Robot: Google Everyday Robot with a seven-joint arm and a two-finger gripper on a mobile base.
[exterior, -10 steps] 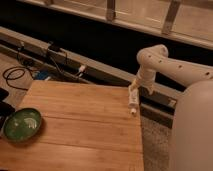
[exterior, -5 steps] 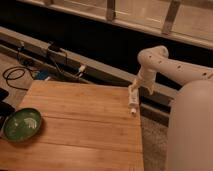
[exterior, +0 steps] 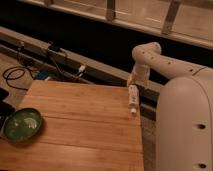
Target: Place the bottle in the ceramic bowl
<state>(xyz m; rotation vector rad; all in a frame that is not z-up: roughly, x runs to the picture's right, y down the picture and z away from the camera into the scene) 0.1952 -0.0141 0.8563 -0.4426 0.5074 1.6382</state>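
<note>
Hanging over the bamboo-plank table's (exterior: 85, 125) far right edge, pale gripper (exterior: 132, 91) is open above slim white cylindrical bottle (exterior: 133, 105), label unreadable; glazed dark-green ceramic bowl (exterior: 22, 125) near left.

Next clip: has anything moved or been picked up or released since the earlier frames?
Only the arm and gripper have moved, a little to the left. The gripper stays over the right edge of the table, with the bottle right below it. The ceramic bowl sits near the table's left edge as before.

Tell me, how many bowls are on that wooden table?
1. The ceramic bowl sits at the left edge of the table, near the front. The gripper hangs over the far right edge, well away from it. More could lie beyond the picture's lower edge.
</note>
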